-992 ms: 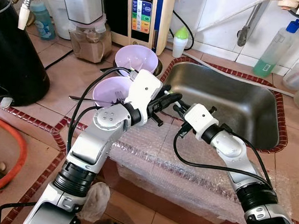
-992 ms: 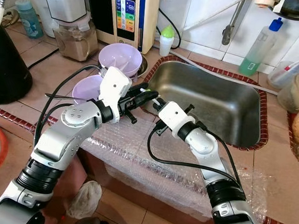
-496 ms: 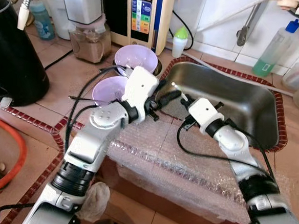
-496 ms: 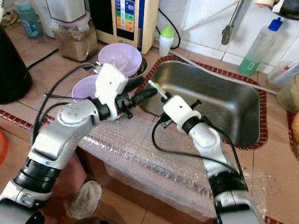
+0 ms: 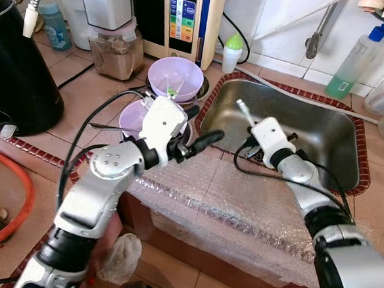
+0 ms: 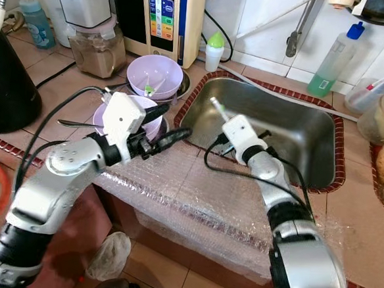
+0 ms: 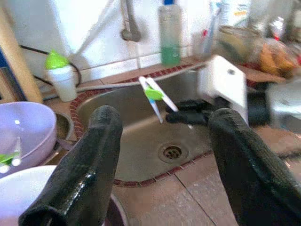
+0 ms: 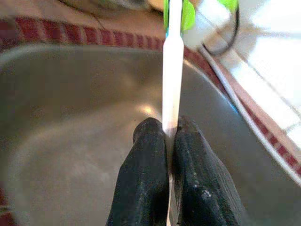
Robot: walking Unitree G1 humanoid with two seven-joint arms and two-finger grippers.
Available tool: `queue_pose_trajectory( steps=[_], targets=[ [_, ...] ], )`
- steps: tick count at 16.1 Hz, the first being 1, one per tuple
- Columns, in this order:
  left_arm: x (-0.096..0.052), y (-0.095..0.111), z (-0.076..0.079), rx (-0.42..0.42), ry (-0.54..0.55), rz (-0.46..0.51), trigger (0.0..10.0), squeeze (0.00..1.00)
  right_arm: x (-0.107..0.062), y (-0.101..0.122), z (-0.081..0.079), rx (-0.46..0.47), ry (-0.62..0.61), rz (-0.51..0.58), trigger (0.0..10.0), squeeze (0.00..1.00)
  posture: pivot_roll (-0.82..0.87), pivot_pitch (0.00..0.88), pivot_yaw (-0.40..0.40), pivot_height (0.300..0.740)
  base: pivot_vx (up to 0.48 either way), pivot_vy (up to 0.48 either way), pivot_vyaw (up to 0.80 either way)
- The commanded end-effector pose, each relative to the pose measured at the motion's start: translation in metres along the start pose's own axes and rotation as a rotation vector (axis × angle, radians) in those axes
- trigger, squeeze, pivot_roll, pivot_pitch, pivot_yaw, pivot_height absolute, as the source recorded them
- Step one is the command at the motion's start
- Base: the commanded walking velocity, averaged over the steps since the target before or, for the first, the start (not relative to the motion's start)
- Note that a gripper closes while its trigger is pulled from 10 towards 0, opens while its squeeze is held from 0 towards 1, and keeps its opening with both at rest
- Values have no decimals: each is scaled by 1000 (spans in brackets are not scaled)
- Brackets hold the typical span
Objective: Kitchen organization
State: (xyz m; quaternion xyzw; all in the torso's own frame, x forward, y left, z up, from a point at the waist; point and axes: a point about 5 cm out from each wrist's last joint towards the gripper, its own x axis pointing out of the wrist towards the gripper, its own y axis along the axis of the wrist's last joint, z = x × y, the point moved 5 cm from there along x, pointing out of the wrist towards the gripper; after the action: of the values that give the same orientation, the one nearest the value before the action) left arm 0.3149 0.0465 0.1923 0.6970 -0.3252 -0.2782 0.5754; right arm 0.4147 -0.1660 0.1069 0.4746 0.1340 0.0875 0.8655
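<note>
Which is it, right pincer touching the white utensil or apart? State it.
Touching. The right wrist view shows the right pincer shut on the utensil, both black fingers pressed against its white handle over the sink.

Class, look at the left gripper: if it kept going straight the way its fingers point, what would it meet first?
Probably the white-and-green utensil held by the right gripper over the sink; the left gripper is open, though depth is uncertain.

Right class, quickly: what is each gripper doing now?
Left gripper: open, holding nothing.
Right gripper: shut on a white and green utensil, over the sink.
</note>
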Motion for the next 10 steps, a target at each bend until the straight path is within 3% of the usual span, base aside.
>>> queue_pose_trajectory(
  steps=[1,2,3,4,5,6,10],
  targets=[
    [-3,-2,8,19,-50,-25,10000,1000,1,-7,5,47,-31,-43,0,0,56,54,-10,740,0,0,0],
    [-5,-5,11,41,-78,-49,10000,1000,0,-11,6,64,-42,-71,0,0,59,54,-9,740,0,0,0],
    [-5,-6,11,63,-88,-63,10000,1000,0,-17,5,87,-45,-98,1490,0,64,53,-10,740,0,0,0],
    [-4,-6,10,65,-76,-63,10000,1000,0,-19,4,104,-45,-109,1922,0,64,53,-10,740,0,0,0],
    [-3,-5,9,66,-72,-60,10000,1000,-1,-22,5,129,-53,-122,6627,114,64,50,-9,740,0,0,0],
    [-2,-3,8,78,-76,-62,10000,1000,-2,-27,8,189,-81,-148,10000,1000,64,46,-6,740,0,0,0],
    [0,-3,8,101,-94,-69,10000,1000,-4,-32,13,214,-108,-165,10000,1000,57,39,-1,740,0,0,0]
  ],
)
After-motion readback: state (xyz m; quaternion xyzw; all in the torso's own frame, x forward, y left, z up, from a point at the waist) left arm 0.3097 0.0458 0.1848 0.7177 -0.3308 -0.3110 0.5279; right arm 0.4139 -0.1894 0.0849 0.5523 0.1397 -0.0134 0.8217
